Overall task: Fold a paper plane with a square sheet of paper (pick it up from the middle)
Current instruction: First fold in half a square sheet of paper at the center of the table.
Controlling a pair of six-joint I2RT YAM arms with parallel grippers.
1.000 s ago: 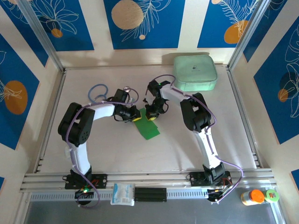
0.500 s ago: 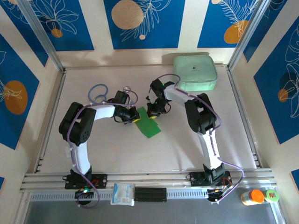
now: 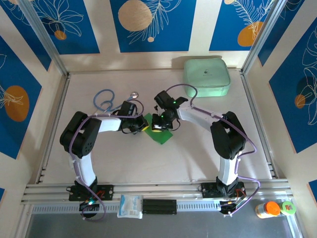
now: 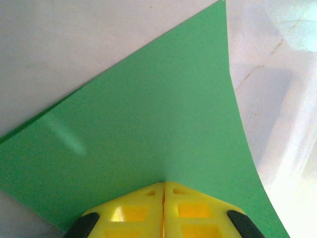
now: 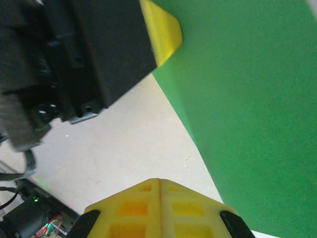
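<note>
Green square sheet of paper (image 3: 163, 135) sits mid-table (image 3: 124, 158), already creased smaller than a full square, one long edge showing a doubled layer in the left wrist view. It hasn't really travelled over the last second; it's the arms around it that have moved. The left gripper (image 3: 144, 127) sits at the sheet's 9 o'clock edge, fingers pressed together after nipping in a touch. In its own camera the tips rest on the green with the far side of the paper curling up off the table. I can't tell whether a ridge of paper is caught between them or they're only pressing down. The right gripper (image 3: 158, 128) has swung in from 1 o'clock and risen above the 12 o'clock end of the sheet, with its elbow pushed out toward 3 o'clock. Its fingers are pressed together too, nothing between them. In its wrist view they lie over bare table just beside the paper's edge, facing the left arm's yellow finger (image 5: 163, 29). My read is that the left tool is now set to pin while the right one rises, so we're mid-fold with no dart shape yet. Further out, the mint case (image 3: 207, 77) sits well off at 1 o'clock and a blue looped cord (image 3: 104, 99) at 10 o'clock, both apart from the work.
</note>
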